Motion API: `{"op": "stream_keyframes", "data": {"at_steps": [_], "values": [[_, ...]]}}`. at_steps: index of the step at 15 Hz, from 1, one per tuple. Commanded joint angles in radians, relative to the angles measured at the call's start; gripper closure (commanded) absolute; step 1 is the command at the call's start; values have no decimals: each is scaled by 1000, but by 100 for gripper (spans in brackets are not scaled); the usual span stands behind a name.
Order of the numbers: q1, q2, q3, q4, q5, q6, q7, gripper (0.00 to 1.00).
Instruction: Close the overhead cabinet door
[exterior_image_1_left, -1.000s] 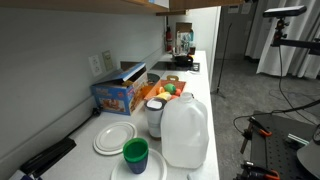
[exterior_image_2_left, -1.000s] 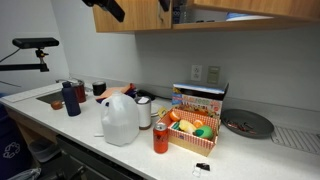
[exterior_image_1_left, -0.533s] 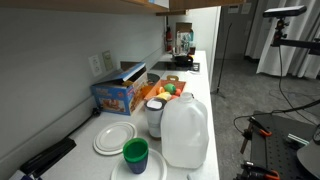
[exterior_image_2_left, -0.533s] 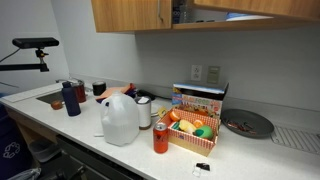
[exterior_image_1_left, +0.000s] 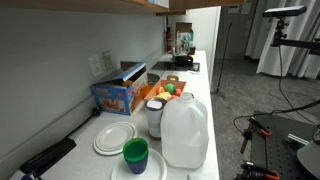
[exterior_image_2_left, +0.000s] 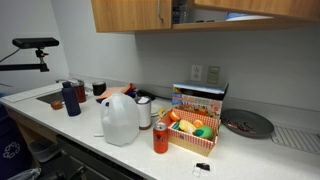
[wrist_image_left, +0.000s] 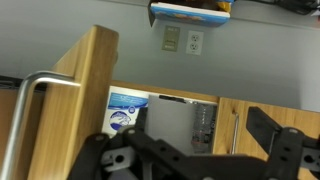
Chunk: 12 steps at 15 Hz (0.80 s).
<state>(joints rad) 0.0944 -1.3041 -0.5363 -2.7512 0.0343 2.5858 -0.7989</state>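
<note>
Gone from the top edge of an exterior view is the dark stretch of robot arm that hung in front of the upper cabinets a second ago; nothing on the counter below has shifted. In the wrist view the overhead cabinet door (wrist_image_left: 88, 95) stands swung out at the left, its thin edge and face turned toward the camera, with the metal bar handle (wrist_image_left: 30, 110) on its outer side. Beside it the open cabinet shows a blue-and-white package (wrist_image_left: 125, 112) on a shelf. The gripper (wrist_image_left: 190, 155) sits low in that view with its two fingers spread wide, holding nothing and touching nothing that can be seen. In an exterior view the door (exterior_image_2_left: 260, 8) also juts out from the row of tan cabinets, a dark gap beside it. Judged from this, the closing has not begun: the arm has to come against the door's outer face and push it round until it lies flush.
</note>
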Motion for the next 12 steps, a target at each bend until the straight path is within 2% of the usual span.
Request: {"op": "stream_keyframes", "data": {"at_steps": [1, 3, 8, 10, 12], "values": [[32, 0, -20, 1, -3, 64, -5, 0], [40, 1, -23, 1, -4, 85, -3, 0], [38, -8, -24, -2, -8, 17, -6, 0], [42, -17, -28, -4, -6, -34, -13, 0], [42, -30, -32, 0, 2, -167, -17, 0]]}}
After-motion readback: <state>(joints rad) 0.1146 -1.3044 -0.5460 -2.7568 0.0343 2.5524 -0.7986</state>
